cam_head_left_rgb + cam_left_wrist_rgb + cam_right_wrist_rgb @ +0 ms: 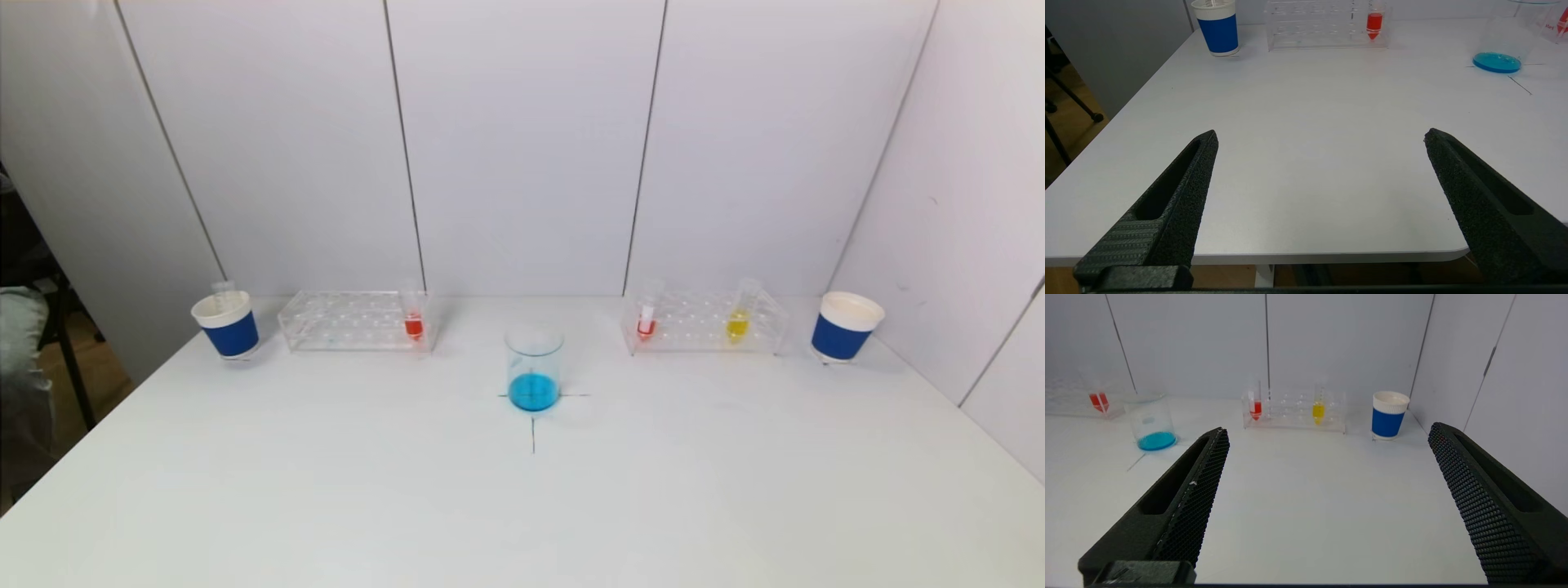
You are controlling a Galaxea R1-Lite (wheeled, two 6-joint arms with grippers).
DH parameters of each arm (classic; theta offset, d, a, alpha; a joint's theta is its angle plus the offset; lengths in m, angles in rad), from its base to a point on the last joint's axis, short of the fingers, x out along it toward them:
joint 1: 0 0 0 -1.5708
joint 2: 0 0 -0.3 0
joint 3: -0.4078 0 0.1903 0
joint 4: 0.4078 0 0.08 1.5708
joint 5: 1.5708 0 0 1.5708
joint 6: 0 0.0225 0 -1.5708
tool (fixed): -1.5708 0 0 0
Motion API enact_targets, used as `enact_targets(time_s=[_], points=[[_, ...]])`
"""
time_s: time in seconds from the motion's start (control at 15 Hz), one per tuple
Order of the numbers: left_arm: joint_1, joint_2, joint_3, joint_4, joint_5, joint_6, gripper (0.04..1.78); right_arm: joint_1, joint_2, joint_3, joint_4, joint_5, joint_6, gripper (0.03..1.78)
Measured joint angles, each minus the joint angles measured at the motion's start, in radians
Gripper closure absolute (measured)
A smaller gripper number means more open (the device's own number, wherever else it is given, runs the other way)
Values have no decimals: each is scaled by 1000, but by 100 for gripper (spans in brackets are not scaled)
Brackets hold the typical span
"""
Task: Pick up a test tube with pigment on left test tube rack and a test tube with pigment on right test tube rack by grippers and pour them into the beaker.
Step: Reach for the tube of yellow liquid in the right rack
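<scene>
A clear beaker [534,366] holding blue liquid stands at the table's middle on a drawn cross. The left test tube rack [355,321] holds one test tube with red pigment [413,320] at its right end. The right test tube rack [704,324] holds a test tube with red pigment [647,320] and one with yellow pigment [738,321]. Neither arm shows in the head view. My left gripper [1321,136] hangs open over the table's near edge, nothing between its fingers. My right gripper [1329,430] is open too, well short of the right rack [1294,410].
A blue paper cup [226,325] with an empty tube inside stands left of the left rack. Another blue cup [845,327] stands right of the right rack. White panel walls close the back and right. A chair [33,327] stands off the table's left edge.
</scene>
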Motion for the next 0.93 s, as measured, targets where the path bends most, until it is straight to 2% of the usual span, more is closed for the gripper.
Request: enact_targets(time_s=[0.27, 0.53, 0.73, 0.93], points=[[0, 0, 0, 0, 0, -1, 6, -1, 241, -225, -20, 23, -8, 4], [0, 0, 0, 0, -1, -1, 6, -2, 517, -344, -116, 29, -9, 4], [0, 0, 0, 0, 0, 0, 6, 1, 730, -356, -273, 26, -11, 4], [0, 0, 0, 0, -1, 0, 6, 13, 934, -326, -493, 21, -9, 4]])
